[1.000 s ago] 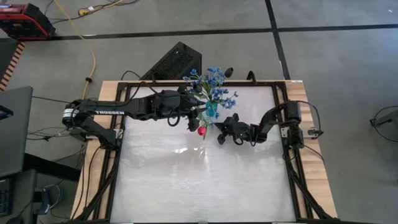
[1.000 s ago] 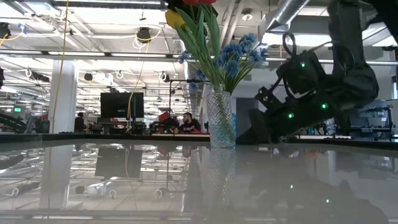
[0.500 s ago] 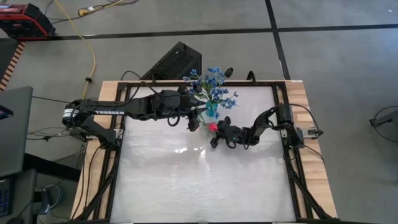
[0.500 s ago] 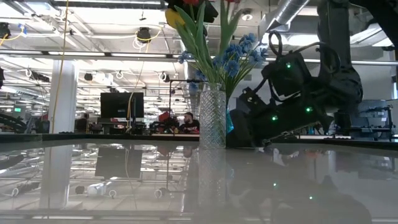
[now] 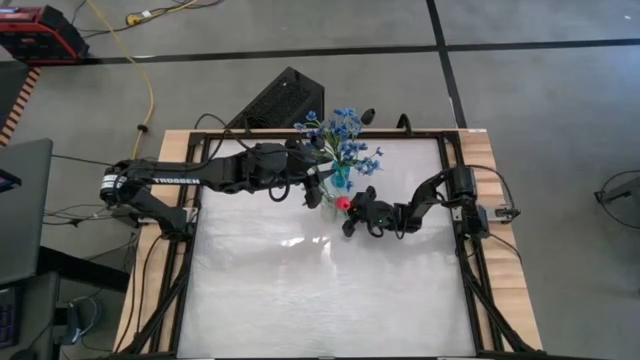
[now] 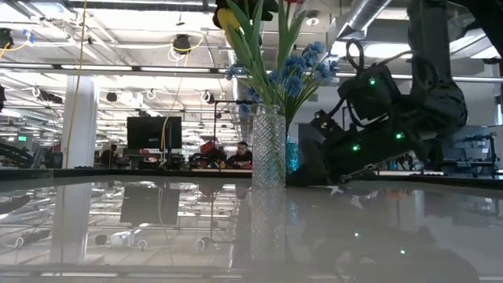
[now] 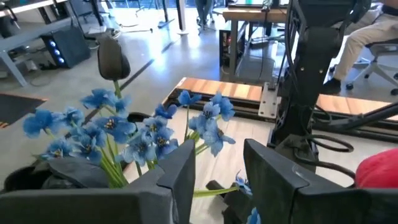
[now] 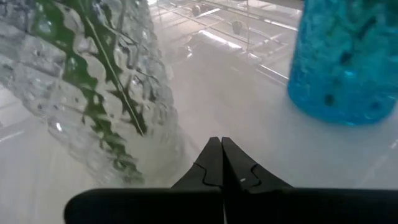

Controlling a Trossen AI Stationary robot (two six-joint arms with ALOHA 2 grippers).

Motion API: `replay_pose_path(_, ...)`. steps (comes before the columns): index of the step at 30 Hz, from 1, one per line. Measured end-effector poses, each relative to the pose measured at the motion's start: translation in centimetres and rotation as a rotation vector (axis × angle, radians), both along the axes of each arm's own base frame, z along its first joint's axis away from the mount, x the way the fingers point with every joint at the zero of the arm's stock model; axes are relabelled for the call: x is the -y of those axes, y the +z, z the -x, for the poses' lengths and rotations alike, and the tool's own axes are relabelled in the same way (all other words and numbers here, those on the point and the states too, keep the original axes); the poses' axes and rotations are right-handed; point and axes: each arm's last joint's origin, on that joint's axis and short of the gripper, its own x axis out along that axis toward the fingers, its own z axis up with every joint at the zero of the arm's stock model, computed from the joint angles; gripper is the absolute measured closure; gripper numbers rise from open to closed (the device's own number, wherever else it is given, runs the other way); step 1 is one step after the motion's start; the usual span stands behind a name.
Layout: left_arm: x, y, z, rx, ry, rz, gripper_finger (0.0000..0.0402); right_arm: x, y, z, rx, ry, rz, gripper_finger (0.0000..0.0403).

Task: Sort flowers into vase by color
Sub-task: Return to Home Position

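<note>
High view, item 1: left gripper (image 5: 316,187). It reaches in from the left side of the table (image 5: 300,290) and hangs just beside the blue blossoms (image 5: 343,140). On my left wrist feed its fingers (image 7: 180,177) stand apart, released, gripping nothing.

Item 2: right gripper (image 5: 350,220). It is low over the tabletop, just to the right of the two vases. On my right wrist feed the fingertips (image 8: 213,158) are pressed together, clenched on nothing, and aimed at the gap between the clear glass vase (image 8: 93,81) and the blue vase (image 8: 348,62).

Item 3: blue vase. It stands at the far middle of the table and holds the blue blossoms, with a dark bloom (image 7: 112,59) rising above them.

Item 4: clear glass vase. It stands upright just beside the blue vase, on the nearer side; I cannot tell whether the two touch. It holds green stems with a yellow tulip (image 6: 228,17) high up in the low view. A red tulip (image 5: 341,202) shows from above, between the two grippers.
</note>
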Motion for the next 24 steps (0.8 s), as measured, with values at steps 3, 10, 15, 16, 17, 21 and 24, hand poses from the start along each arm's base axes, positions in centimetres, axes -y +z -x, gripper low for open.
replay_pose_path(3,0.0,0.4,0.0,-0.001,0.004,-0.001,0.026,0.0,0.4,0.8,-0.01,-0.011,0.004,0.0387)
replay_pose_path(10,0.1,2.8,0.4,-0.025,-0.005,-0.012,0.0242,-0.1,1.8,2.7,0.018,-0.013,0.011,0.0384)
replay_pose_path(15,0.2,2.8,0.7,-0.094,-0.013,-0.02,0.0243,-0.2,3.0,3.3,0.055,0.011,0.007,0.0382)
replay_pose_path(16,0.2,2.6,0.8,-0.118,-0.02,-0.015,0.0243,-0.3,3.2,3.3,0.063,0.029,0.002,0.0382)
replay_pose_path(17,0.3,2.5,0.8,-0.134,-0.024,-0.012,0.0243,-0.3,3.4,3.2,0.068,0.049,0.001,0.0382)
replay_pose_path(21,0.5,2.2,0.9,-0.168,-0.038,-0.031,0.0243,-0.6,4.1,3.2,0.087,0.124,0.0,0.0377)
replay_pose_path(24,0.8,2.6,0.7,-0.134,-0.03,-0.052,0.0241,-0.6,4.4,3.1,0.102,0.139,-0.003,0.037)
